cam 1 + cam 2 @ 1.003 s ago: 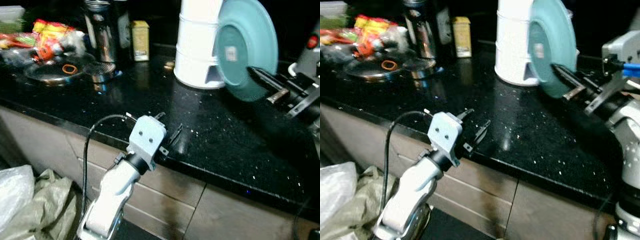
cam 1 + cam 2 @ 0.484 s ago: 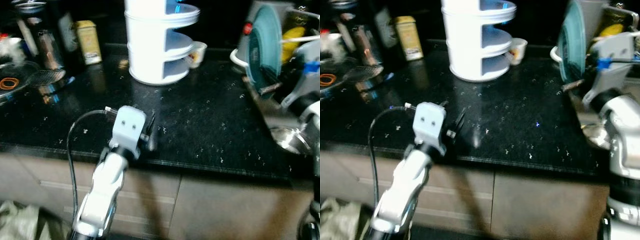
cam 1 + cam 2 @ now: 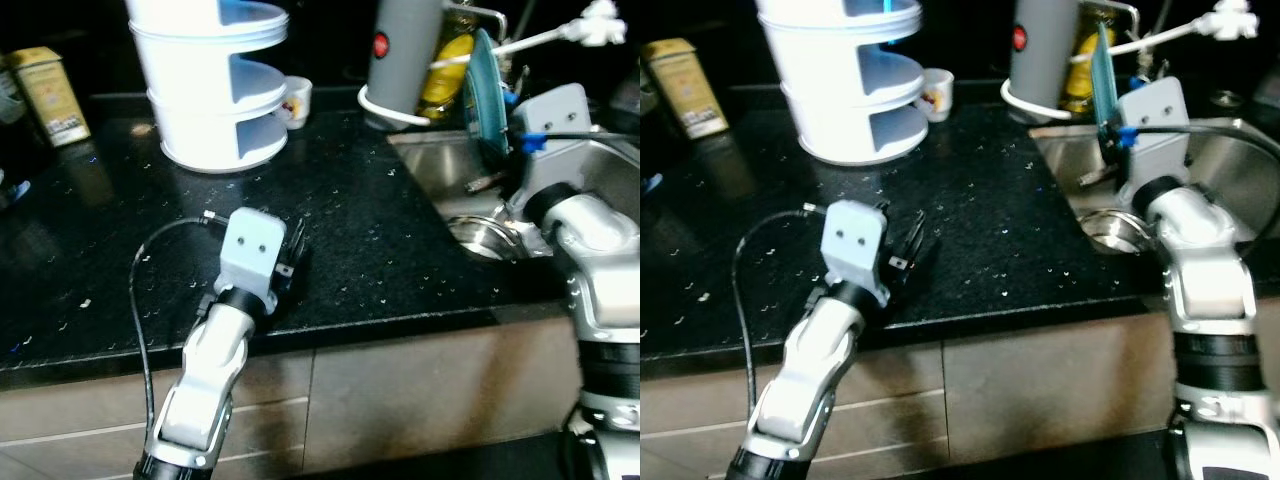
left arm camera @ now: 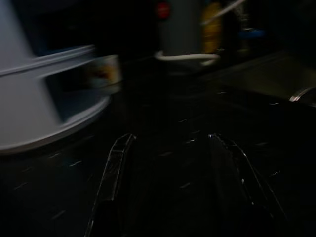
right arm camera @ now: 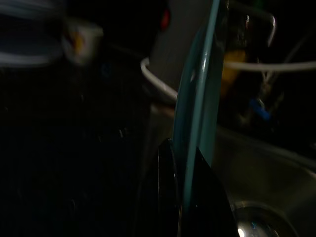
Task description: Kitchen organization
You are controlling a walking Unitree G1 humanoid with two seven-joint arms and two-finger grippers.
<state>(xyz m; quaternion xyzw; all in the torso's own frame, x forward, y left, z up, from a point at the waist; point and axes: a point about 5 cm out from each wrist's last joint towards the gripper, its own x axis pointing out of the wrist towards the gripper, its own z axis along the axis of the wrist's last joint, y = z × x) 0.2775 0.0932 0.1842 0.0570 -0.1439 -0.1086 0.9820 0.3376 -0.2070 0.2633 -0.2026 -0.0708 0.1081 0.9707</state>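
Note:
A teal plate point(image 3: 484, 102) stands on edge above the steel sink point(image 3: 612, 176), close to a grey bottle point(image 3: 404, 52). My right gripper point(image 5: 181, 155) is shut on the plate's lower rim, one black finger point(image 5: 167, 187) on each face; the plate point(image 5: 198, 106) shows edge-on in the right wrist view. My left gripper point(image 3: 294, 254) hovers low over the black counter point(image 3: 390, 230) near its front edge. It is open and holds nothing, its fingers point(image 4: 114, 168) spread apart.
A white tiered stand point(image 3: 212, 85) sits at the counter's back left with a small cup point(image 3: 297, 100) beside it. A yellow tin point(image 3: 51, 84) is at the far left. A yellow bottle point(image 3: 442, 82) and a white rod point(image 3: 545, 36) stand behind the sink.
The view has swung right, from the counter's left end to the sink. My right gripper has carried the plate away from the white stand to above the sink.

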